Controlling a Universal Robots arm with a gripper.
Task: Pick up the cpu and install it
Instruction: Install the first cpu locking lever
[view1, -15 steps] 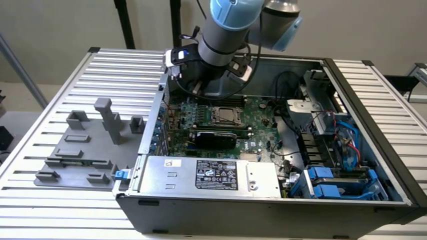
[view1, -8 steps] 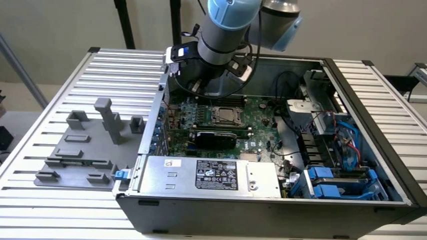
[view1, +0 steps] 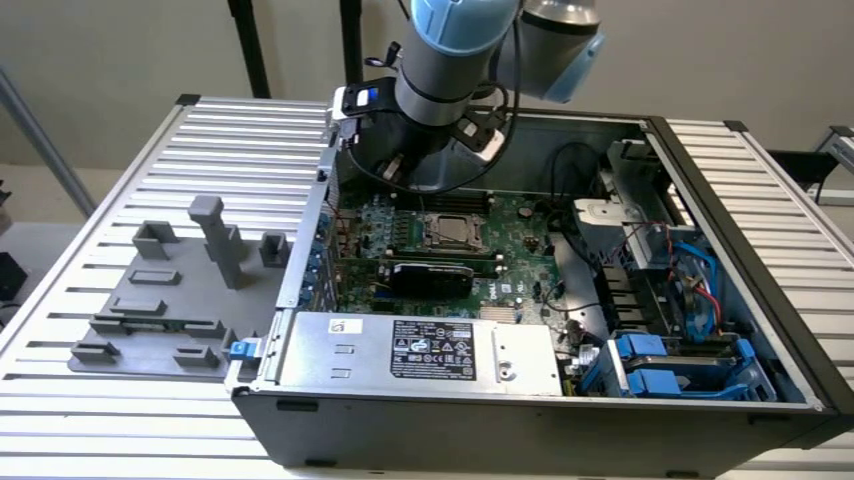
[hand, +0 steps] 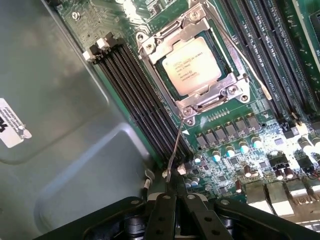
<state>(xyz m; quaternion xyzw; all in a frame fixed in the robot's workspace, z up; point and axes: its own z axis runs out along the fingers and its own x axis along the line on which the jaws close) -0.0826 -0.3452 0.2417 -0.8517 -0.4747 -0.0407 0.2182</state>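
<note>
While the arm (view1: 447, 60) hangs over the open PC case (view1: 747, 250) in the exterior view, the cpu (view1: 451, 230) lies flat inside the socket frame (view1: 454, 214). Wrist view: cpu (hand: 192, 66) metal top up, square so no long axis, edges parallel w/ the frame. Gripper (hand: 175, 196) fingers pressed together just off the frame's corner, at the thin lever's (hand: 175, 150) end.

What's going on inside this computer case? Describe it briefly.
A robot arm has its gripper shut, low over the motherboard inside the open case. The cpu already lies in its socket. A thin metal lever runs from the socket to the gripper's tips; whether it is gripped is unclear.
</note>
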